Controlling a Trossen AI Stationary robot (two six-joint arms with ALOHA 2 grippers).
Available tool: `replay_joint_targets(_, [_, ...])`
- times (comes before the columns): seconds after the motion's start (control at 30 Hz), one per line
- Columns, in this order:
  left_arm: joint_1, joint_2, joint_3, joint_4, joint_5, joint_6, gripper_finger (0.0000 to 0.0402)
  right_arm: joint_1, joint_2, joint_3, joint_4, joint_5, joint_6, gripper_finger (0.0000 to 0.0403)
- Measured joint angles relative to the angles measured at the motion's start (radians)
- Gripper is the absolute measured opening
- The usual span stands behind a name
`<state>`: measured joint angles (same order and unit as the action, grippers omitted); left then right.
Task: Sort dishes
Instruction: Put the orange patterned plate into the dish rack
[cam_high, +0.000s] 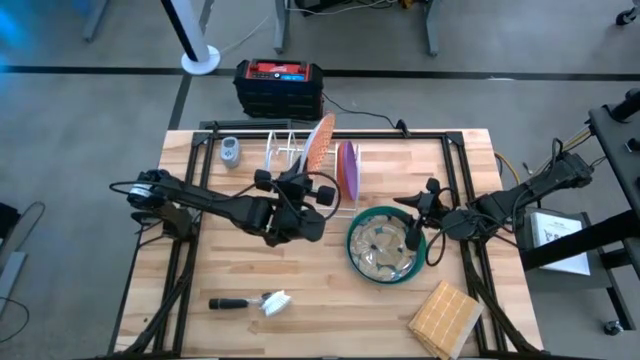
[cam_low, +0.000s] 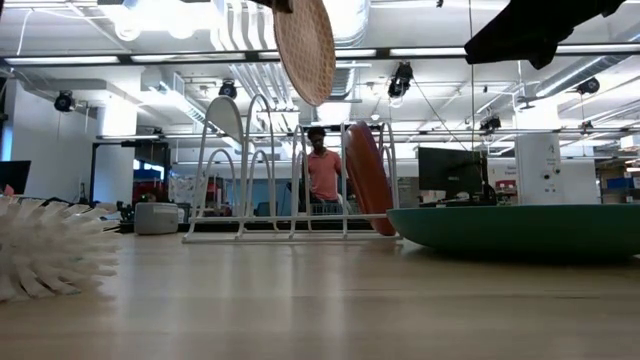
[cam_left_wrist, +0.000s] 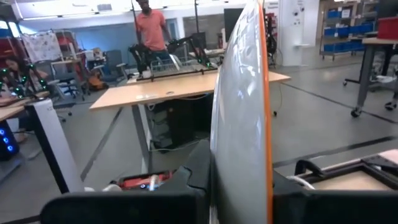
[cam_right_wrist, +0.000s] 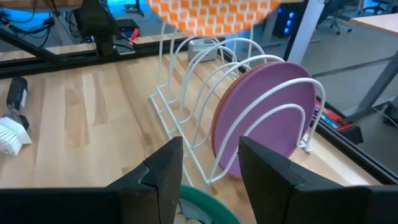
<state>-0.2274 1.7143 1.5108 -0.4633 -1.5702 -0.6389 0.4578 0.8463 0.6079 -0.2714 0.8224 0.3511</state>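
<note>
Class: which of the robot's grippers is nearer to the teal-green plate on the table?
Right. The right gripper hovers at the teal-green plate's rim; the left gripper, holding the orange plate, is farther off by the rack.

Grey floor (cam_high: 80, 110), workshop desks (cam_left_wrist: 186, 90)

No text, label, brand or number can be read anywhere.
</note>
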Motion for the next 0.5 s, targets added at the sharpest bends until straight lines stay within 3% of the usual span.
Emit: replay_joint_targets(0.5, [0.038, 0.090, -0.001, 0.008, -0.001, -0.069, 0.0020, 0.000, 0.000, -0.003, -0.008, 0.000, -0.004, 0.0135])
